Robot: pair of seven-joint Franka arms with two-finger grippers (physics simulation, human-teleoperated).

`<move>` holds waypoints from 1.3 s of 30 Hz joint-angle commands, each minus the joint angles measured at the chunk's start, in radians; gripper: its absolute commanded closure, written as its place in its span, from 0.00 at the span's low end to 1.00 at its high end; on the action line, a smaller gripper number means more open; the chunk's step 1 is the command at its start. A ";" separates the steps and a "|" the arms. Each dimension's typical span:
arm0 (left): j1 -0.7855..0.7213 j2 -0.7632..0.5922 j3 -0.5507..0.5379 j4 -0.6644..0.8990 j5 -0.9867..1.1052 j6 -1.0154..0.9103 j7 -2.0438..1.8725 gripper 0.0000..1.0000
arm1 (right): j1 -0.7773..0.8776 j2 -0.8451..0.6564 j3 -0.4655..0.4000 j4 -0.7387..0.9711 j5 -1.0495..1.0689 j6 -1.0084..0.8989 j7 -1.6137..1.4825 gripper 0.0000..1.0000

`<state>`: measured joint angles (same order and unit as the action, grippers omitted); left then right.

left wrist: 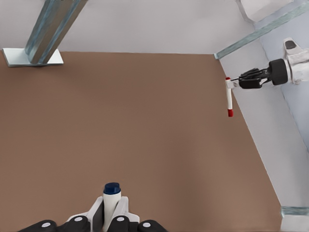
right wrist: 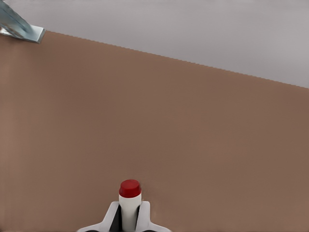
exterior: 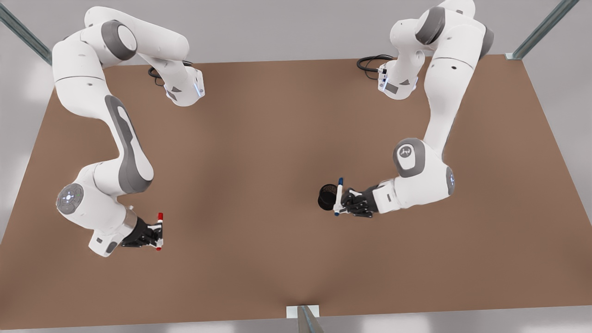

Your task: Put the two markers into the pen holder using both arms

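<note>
Currently both arms carry a marker. Left gripper (exterior: 341,201) sits on the front view's right, fingers clamped on the blue marker (exterior: 339,195), gripping it around mid-barrel; the marker runs roughly up-down in the front view, blue cap end away from the camera side, blue tip end nearer. It sits just beside the pen holder (exterior: 328,196), on the holder's right in the front view, and I can't tell whether they touch. The holder stands upright on the brown table (exterior: 259,138), open mouth up, nothing visible inside. In the left wrist view the blue marker's (left wrist: 112,197) cap pokes out between the white fingertips (left wrist: 124,209). Right gripper (exterior: 158,232) is on the front view's left, well apart from the holder, near the table's near-left area, fingers closed on the red marker (exterior: 159,231), which also lies roughly up-down in the front view with red at both ends. The right wrist view shows the red marker's (right wrist: 130,199) end between the pads (right wrist: 144,212), bare table beyond. The left wrist view also catches the right gripper (left wrist: 232,83) far off, red marker (left wrist: 229,98) hanging from it over the table edge.
</note>
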<state>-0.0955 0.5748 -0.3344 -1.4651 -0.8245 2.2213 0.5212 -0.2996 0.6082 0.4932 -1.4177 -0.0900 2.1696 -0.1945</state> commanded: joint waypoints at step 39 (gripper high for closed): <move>0.059 -0.429 0.301 0.121 0.808 -0.772 -0.469 0.00 | 0.921 0.183 -0.251 0.382 -0.117 0.610 0.624 0.79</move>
<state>-0.0387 0.1483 -0.0350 -1.3515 -0.0262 1.5321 0.9342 0.6093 0.7880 0.2540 -1.0429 -0.1960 2.7529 0.0950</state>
